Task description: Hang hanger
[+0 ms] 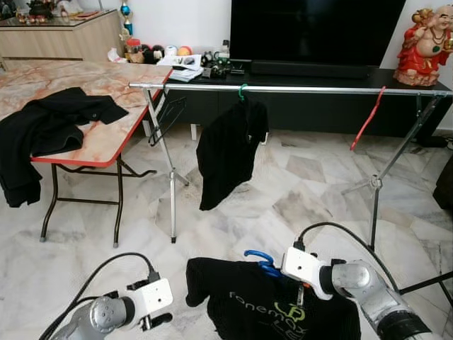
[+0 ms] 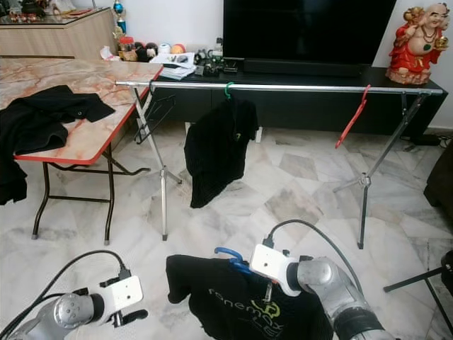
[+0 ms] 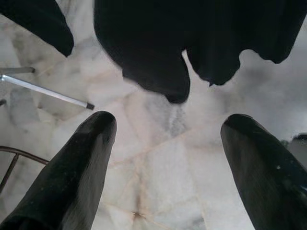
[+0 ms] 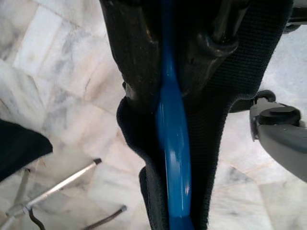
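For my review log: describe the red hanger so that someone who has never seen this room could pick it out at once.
Find the silver clothes rail that runs across in front of the black TV cabinet. Near its right end, by the red figurine, hangs the red hanger, tilted. It is bare, while the green hanger carries a black shirt.

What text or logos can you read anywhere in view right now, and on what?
"fonemax", pale letters, partly creased and not sharp: on the black T-shirt held on the blue hanger by the right gripper.
Green logo just above the word's right end: shape visible, too blurred to read.
Papers on the TV console: too small to read.
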### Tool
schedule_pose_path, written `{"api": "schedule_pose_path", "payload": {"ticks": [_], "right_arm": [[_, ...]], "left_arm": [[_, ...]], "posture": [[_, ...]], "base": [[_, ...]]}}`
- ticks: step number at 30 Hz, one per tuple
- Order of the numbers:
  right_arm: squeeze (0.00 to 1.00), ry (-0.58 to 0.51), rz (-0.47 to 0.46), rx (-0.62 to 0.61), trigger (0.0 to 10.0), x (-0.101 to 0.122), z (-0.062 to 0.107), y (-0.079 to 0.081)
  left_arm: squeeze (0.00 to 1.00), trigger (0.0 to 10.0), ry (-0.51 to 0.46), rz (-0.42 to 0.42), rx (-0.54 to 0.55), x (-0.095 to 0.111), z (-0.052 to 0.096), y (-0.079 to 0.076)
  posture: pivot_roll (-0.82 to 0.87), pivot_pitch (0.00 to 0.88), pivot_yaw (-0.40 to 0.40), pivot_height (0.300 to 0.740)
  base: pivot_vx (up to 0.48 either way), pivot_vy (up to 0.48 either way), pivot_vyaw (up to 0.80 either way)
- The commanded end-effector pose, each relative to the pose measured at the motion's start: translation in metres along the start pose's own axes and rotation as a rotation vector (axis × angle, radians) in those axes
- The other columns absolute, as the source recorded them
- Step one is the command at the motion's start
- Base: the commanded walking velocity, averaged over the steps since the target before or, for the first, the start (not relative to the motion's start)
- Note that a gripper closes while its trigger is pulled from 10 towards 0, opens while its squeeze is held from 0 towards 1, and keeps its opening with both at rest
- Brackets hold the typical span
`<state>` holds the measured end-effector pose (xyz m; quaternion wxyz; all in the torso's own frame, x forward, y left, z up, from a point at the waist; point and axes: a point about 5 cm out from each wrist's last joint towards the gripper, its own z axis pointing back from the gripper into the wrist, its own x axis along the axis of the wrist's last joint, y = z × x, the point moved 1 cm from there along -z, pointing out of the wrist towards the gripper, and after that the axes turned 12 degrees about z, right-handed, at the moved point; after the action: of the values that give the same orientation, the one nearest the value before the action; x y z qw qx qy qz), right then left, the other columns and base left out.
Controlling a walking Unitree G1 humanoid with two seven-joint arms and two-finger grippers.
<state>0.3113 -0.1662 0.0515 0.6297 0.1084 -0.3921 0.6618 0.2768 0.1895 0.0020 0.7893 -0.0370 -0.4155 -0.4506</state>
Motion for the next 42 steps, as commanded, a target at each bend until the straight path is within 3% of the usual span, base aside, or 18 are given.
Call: {"api": "schedule_pose_path", "payload": {"ticks": [1,16,42], "right_arm": [[0.0,-0.063,0.058,0.005,10.0,0.015,0.003,-0.008],[0.0,-0.153,0.102,0.067,10.0,0.032,0.009,-0.008],[0.0,-0.196,0.113,0.081,10.0,0.044,0.019,-0.013]], "left_arm": [[0.0,10.0,0.003,0.04,0.021,0.001,-0.003,0.002],[0.0,10.0,-0.003,0.071,0.03,0.009,-0.013,0.003],[0.0,10.0,0.004,0.09,-0.017,0.011,-0.019,-0.004]], "posture": [[0.19,0.0,-0.01,0.74],[0.2,0.0,0.0,0.74],[0.18,0.0,-0.02,0.74]], "base": [[0.0,0.0,0.0],[0.0,0.0,0.0],[0.0,0.0,0.0]]}}
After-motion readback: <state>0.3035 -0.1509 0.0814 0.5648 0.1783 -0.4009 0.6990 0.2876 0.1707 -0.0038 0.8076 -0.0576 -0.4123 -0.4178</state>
